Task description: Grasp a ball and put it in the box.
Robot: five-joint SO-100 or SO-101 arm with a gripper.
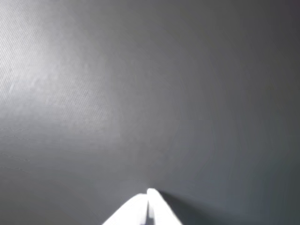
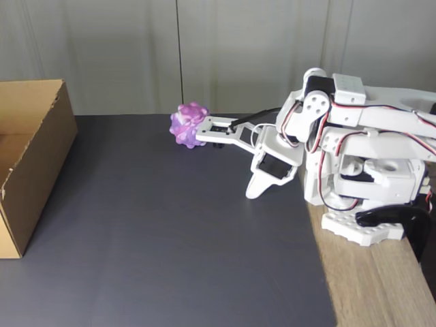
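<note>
Purple-pink knobbly ball (image 2: pixel 189 125), marbled with white, sits on the dark grey mat (image 2: pixel 170 231) near its far edge, in the upper middle of the fixed view. The white two-finger gripper (image 2: pixel 201 132) reaches out low from the right, its tips well short of the ball, to its right and nearer the front. They do not touch it.

In the wrist view the gripper's white tips (image 1: pixel 148 194) meet in a narrow point over bare mat with nothing between them, so the jaws look pressed together and empty.

As I judge it, the coming move turns on this: the ball lies off the line the gripper points, further back than the fingertips and to the left in the fixed view. The jaws would have to spread before they could pass either side of it.

Well off to the left stands the large brown corrugated cardboard box (image 2: pixel 41 177), open-topped, at the mat's left edge, far from ball and gripper alike.
</note>
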